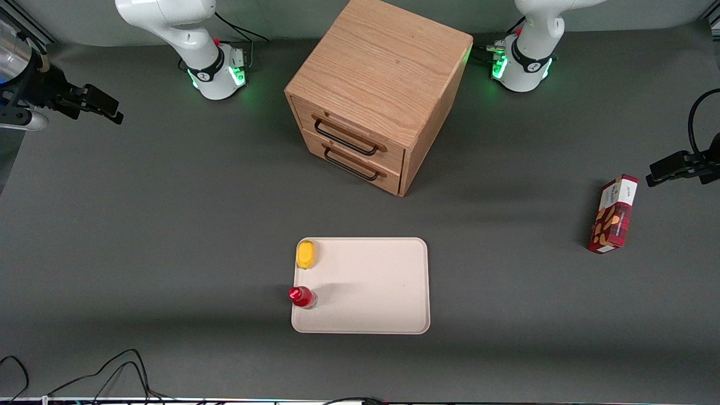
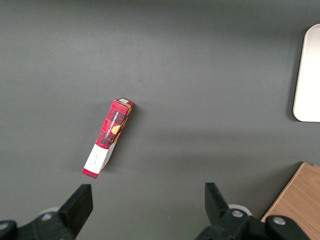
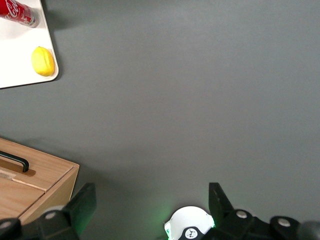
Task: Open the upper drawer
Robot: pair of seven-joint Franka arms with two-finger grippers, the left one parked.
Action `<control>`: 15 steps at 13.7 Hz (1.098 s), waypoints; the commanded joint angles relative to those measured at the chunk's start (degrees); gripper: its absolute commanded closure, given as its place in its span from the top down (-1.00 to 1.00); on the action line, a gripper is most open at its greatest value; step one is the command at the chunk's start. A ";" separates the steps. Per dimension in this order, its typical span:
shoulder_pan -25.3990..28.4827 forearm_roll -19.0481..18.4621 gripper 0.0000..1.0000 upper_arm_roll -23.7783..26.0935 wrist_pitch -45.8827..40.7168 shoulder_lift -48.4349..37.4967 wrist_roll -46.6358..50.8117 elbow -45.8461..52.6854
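Dark grey table (image 1: 169, 225); upper drawer (image 1: 349, 132) shut.
Gripper (image 1: 104, 107) high at working arm's end, fingers spread, empty. Left wrist and front views show biscuit box (image 2: 108, 137) label.

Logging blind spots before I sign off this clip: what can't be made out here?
- Upper drawer contents: front view, shut front hides them.
- Cabinet: right wrist view, cut by the frame edge.
- Gripper, open above bare table at the working arm's end: front view, arm cut off.
- Red box print: too small.

White script lettering, part of a Coca-Cola logo, shows on the red drink bottle standing on the cream tray (image 3: 22, 60). Print on the red plaid carton (image 2: 108, 136) is illegible.
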 commanded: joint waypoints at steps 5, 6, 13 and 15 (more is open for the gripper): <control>-1.01 1.02 1.00 0.07 -2.28 3.12 0.16 5.56; -1.01 1.02 1.00 0.16 -2.63 3.39 0.07 5.82; -0.40 7.15 1.00 1.04 -9.40 4.88 -21.72 8.88; -0.22 10.06 1.00 4.97 -9.66 7.16 -21.81 12.31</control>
